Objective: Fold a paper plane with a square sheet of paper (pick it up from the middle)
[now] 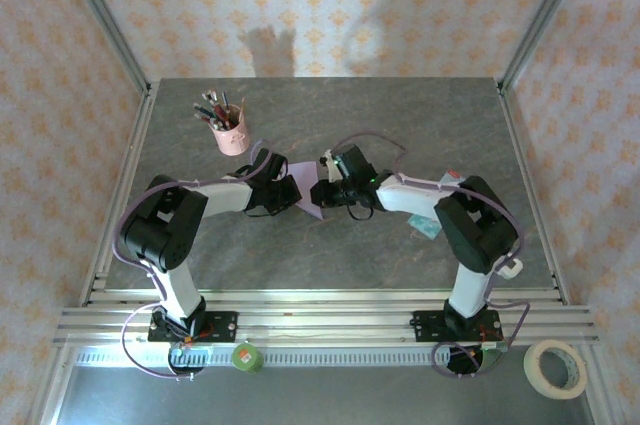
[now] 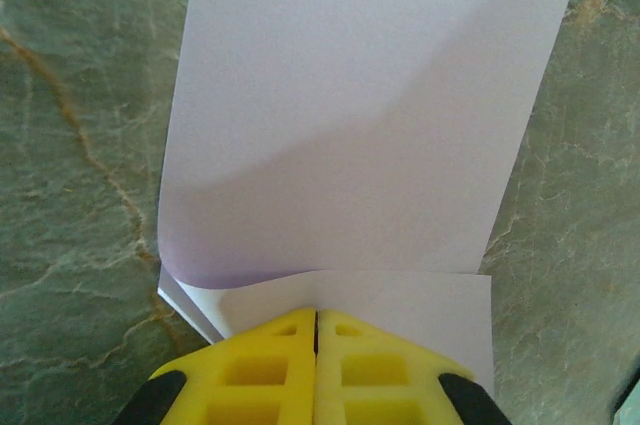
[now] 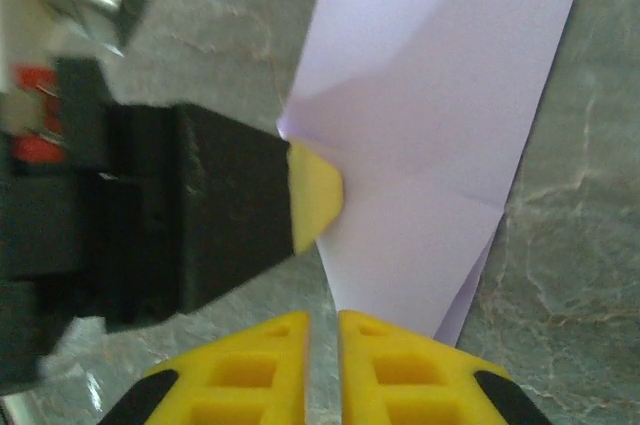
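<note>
Top external | left pincer (image 2: 316,323) reaching right, pinching paper (image 2: 370,95) | right pincer (image 3: 323,323) reaching left, barely ajar

Grey marbled worktop (image 1: 400,125), patterned orange-and-cream wallpaper (image 1: 350,5) on the walls around it, aluminium rail (image 1: 330,320) along the near edge. Pink pen cup (image 1: 232,135) stands upright far left on the worktop with pens (image 1: 215,110) sticking out; small teal-and-white packet (image 1: 428,227) lies flat right of centre, partly hidden. Green tape roll (image 1: 246,356) sits near left just past the rail, cream masking tape roll (image 1: 556,368) at the near right corner.
</note>
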You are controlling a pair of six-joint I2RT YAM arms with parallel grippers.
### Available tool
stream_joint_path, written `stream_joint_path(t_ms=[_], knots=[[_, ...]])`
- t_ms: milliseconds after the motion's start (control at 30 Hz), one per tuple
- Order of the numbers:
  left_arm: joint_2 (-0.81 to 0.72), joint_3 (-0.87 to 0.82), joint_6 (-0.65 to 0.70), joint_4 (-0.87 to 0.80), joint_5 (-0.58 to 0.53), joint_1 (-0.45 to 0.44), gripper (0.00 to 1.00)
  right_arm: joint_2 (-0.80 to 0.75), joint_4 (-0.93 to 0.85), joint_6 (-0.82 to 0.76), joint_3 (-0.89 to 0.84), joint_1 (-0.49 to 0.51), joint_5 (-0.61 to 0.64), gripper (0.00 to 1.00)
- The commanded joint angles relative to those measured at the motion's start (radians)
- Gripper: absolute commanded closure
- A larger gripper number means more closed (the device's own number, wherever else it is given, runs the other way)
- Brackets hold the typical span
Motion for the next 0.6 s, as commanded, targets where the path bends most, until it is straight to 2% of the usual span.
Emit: stream_joint_path(t_ms=[0, 567], knots=[[0.026, 0.001, -0.016, -0.016, -0.021, 0.0, 0.91, 0.042, -0.046, -0.013, 0.043, 0.011, -0.058, 0.88], [0.034, 0.014, -0.005, -0.013, 0.014, 0.0, 0.89, 0.156, -0.091, -0.036, 0.116, 0.031, -0.041, 0.9]])
